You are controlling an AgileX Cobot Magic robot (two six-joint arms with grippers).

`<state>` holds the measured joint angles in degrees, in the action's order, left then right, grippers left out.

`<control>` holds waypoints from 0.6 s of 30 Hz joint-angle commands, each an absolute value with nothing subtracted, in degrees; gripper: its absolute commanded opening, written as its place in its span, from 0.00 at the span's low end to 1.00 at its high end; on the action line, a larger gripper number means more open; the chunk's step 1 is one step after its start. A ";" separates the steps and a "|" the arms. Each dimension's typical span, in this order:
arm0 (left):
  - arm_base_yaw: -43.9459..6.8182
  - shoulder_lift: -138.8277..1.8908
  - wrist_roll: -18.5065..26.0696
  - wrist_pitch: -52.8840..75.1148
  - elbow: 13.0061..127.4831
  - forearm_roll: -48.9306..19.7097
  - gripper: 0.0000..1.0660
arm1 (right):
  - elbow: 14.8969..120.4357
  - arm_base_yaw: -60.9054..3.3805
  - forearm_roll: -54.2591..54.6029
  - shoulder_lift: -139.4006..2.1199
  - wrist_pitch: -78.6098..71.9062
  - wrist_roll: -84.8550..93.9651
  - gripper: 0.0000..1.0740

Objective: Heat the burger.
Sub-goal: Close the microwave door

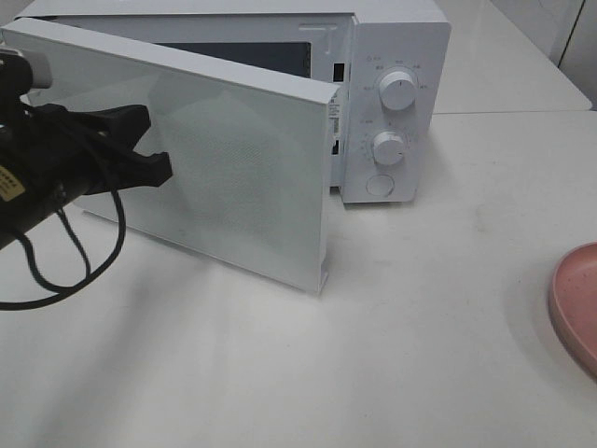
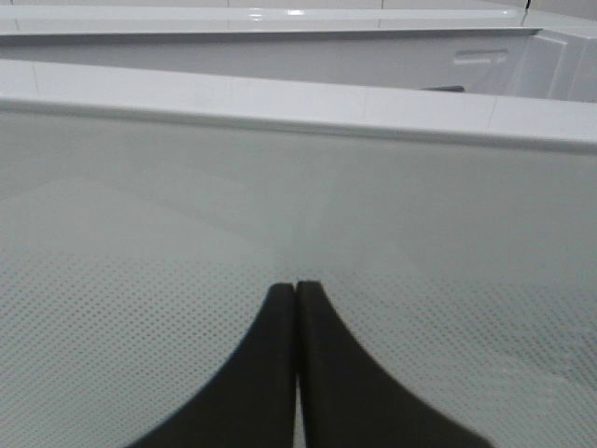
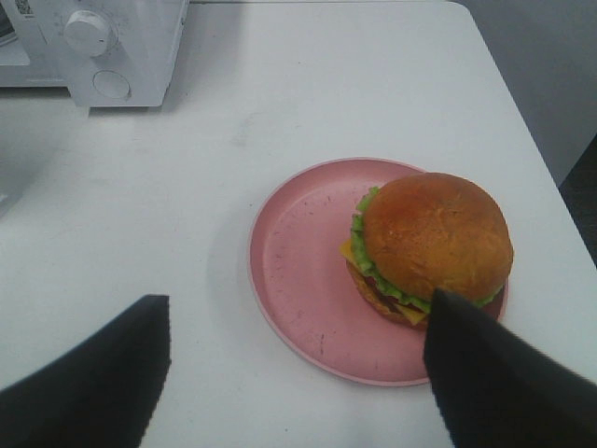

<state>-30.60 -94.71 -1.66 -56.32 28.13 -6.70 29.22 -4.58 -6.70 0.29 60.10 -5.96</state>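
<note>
The burger (image 3: 434,243), with a golden bun, green lettuce and yellow cheese, sits on the right side of a round pink plate (image 3: 298,252) in the right wrist view. My right gripper (image 3: 297,299) hovers open above the plate, and its right finger (image 3: 485,373) covers the burger's near edge. Only the plate's rim (image 1: 578,299) shows at the right edge of the high view, where the burger is out of view. The white microwave (image 1: 392,93) stands at the back with its door (image 1: 233,177) swung open. My left gripper (image 2: 297,285) is shut, its tips at the door's dotted window, holding nothing.
The microwave's two knobs (image 1: 398,91) and a round button face front on its right panel. The open door juts toward the table's front. My left arm (image 1: 56,168) and its cable hang at the left. The microwave (image 3: 112,47) stands beyond the plate.
</note>
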 commanded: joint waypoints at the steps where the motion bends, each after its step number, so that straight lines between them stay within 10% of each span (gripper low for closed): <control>1: -33.06 -95.80 0.69 -56.26 30.08 -12.43 0.00 | 28.99 -4.07 -6.82 1.72 59.53 -5.44 0.70; 18: -41.83 -103.76 14.90 -50.82 45.89 -33.17 0.00 | 28.99 -4.07 -6.82 1.72 59.53 -5.44 0.70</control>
<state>-41.42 -103.71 14.32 -51.22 45.44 -31.91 29.22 -4.58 -6.70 0.29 60.10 -5.96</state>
